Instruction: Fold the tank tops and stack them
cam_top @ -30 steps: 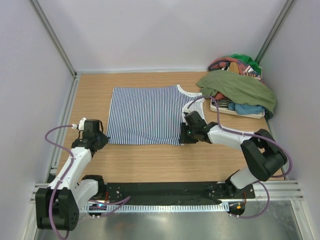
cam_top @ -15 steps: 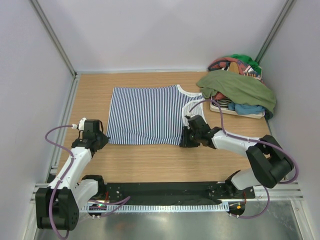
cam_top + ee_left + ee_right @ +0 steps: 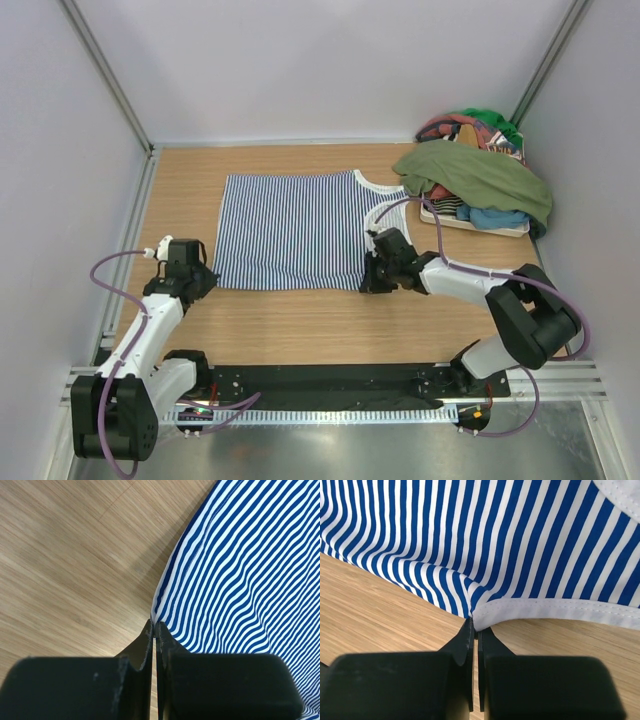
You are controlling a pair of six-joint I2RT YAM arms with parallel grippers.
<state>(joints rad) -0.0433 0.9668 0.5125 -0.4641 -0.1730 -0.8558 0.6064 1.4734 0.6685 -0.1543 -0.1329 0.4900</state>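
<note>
Over on the left, the left gripper (image 3: 200, 279) is sitting low on the table (image 3: 300, 325) at the near left corner of the striped tank top (image 3: 290, 230). Its jaws are pressing flat together with the hem corner pinched at their very tips. Only a sliver of cloth is going in between them, so I'm reckoning that hold a thin one.

The top itself is lying spread flat across the middle of the table, hem to the left, neck and straps to the right.

Moving right, the right gripper (image 3: 366, 281) is bearing down on the near edge of the same top, where the stripes are meeting the white armhole trim. Its jaws are closed tight and the fabric is puckering into them.

Both near corners are looking caught, which is pointing to a fold of the near edge over toward the far one. To do it well, I'd say both arms should be lifting together, only enough to clear the cloth beneath. They should be keeping the edge taut between them and carrying it over level, so it is landing squarely. The left pinch is the worry: a jerk could be slipping it free.

Far right, the olive tank top (image 3: 480, 172) is draped over a heap of clothes (image 3: 470, 130) on a tray (image 3: 500, 231), well apart from both grippers.
</note>
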